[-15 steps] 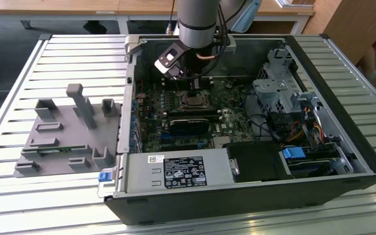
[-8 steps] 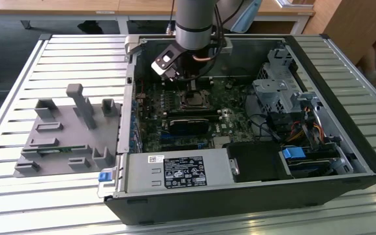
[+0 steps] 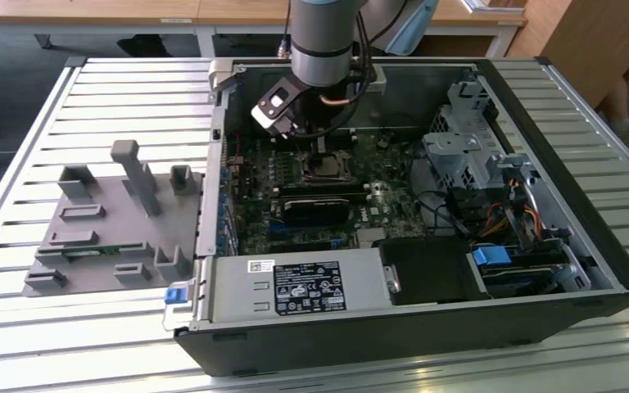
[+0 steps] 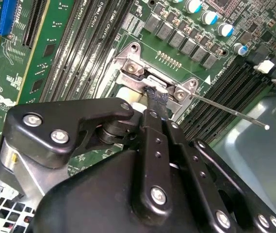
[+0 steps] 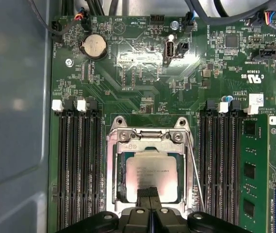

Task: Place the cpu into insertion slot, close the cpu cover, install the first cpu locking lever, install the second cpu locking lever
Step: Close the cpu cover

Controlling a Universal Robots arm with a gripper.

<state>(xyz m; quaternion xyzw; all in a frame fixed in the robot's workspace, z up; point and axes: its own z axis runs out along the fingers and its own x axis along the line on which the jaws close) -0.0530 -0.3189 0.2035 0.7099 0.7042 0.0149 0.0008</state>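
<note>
Closest in the exterior view is the silvery slatted metal counter [image 3: 30, 327]. On it lies a big black computer case [image 3: 402, 336] with its side open. Beside the case, towards the exterior view's left, sits a grey plastic holder block [image 3: 107, 229] with posts.

Just inside the case is a shiny silver metal power box [image 3: 292, 286] with a label on it. Past that is the green circuit board [image 3: 386, 209], with a black oblong block [image 3: 317, 209] on it.

A little further in is the insertion slot [image 5: 109, 165], a small square socket with a silvery rim. The cpu [image 5: 152, 172], a small flat square chip with a dull silver-grey face, lies flat in the slot. The cpu cover [image 5: 150, 145], a thin silvery metal frame with a square window, lies down over it. The chip shows through the window.

The black hand [image 5: 150, 191] is right above the slot. Its two fingers are pressed together with nothing between them. In the second wrist view their tips touch the edge of the cover. A thin silver wire lever [image 4: 230, 111] sticks out to one side of the slot, across the long black memory slots [image 5: 79, 170].

Furthest back, the grey robot arm [image 3: 323, 41] goes up out of the case.
</note>
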